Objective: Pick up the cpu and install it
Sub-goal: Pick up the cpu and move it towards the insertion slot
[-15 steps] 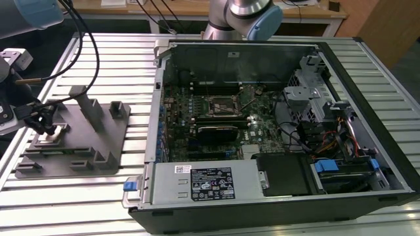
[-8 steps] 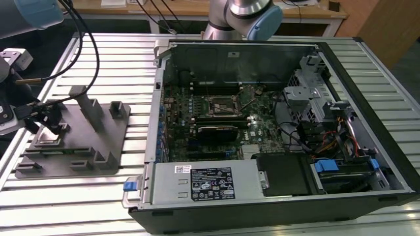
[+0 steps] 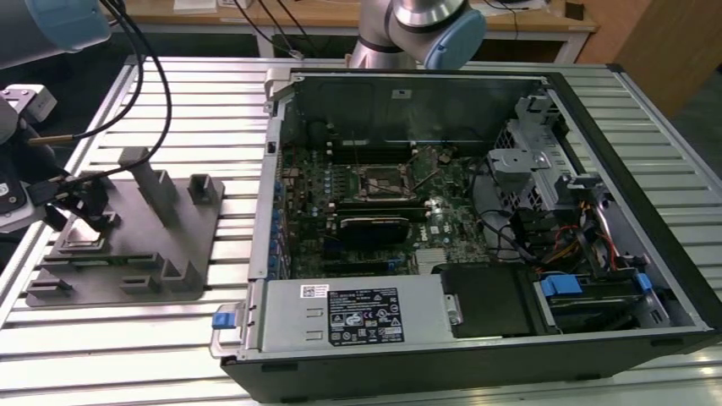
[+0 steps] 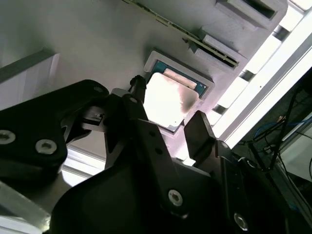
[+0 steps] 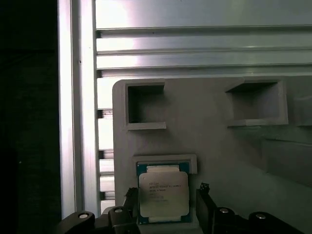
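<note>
Listing first the cpu [image 5: 163, 195], silver top up, lying flat in a shallow framed recess of the grey tray [image 5: 214, 161]; in the second wrist view the same chip [image 4: 168, 97] glares bright under the light. Next, my gripper [image 5: 166, 207], released, holding nothing: its two black fingers [image 5: 204, 209] stand one on each side of the chip, and a sliver of tray shows between one finger and the chip's edge. Tray, further: two square open pockets beyond the chip, plus upright posts seen in the exterior view, where tray [image 3: 192, 254] and gripper [image 3: 81, 216] sit at the exterior view's left. Under the tray, a slatted aluminium table [image 3: 147, 338]. Well apart, filling centre and right of the exterior view, an opened computer case [image 3: 429, 101] lying on its side, with the motherboard socket [image 3: 381, 181] near its middle and a power supply [image 3: 355, 313] at its lower edge.
</note>
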You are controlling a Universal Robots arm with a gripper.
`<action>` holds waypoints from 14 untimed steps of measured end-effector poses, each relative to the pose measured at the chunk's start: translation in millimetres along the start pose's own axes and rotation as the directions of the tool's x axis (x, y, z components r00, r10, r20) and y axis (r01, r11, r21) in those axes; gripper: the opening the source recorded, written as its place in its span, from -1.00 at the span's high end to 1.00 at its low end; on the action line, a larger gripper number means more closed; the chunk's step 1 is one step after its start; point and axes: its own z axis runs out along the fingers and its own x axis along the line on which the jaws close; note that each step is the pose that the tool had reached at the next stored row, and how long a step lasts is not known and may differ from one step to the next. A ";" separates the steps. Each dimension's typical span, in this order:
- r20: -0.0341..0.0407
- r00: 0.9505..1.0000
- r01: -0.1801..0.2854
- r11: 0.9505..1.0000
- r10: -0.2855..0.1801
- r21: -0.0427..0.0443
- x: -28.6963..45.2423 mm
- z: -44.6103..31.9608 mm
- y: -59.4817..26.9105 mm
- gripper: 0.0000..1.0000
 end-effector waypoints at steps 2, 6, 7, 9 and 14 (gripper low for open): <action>-0.001 1.000 0.023 1.000 -0.023 -0.001 0.0 1.1 0.5 -0.18; -0.002 0.998 0.057 0.998 -0.057 -0.002 0.1 3.2 1.0 -0.18; -0.003 0.998 0.062 0.998 -0.062 -0.002 0.2 3.7 1.0 -0.18; -0.004 0.998 0.069 0.998 -0.069 -0.002 0.2 4.9 1.2 -0.18; -0.004 0.997 0.077 0.997 -0.077 -0.002 0.8 7.4 2.8 -0.18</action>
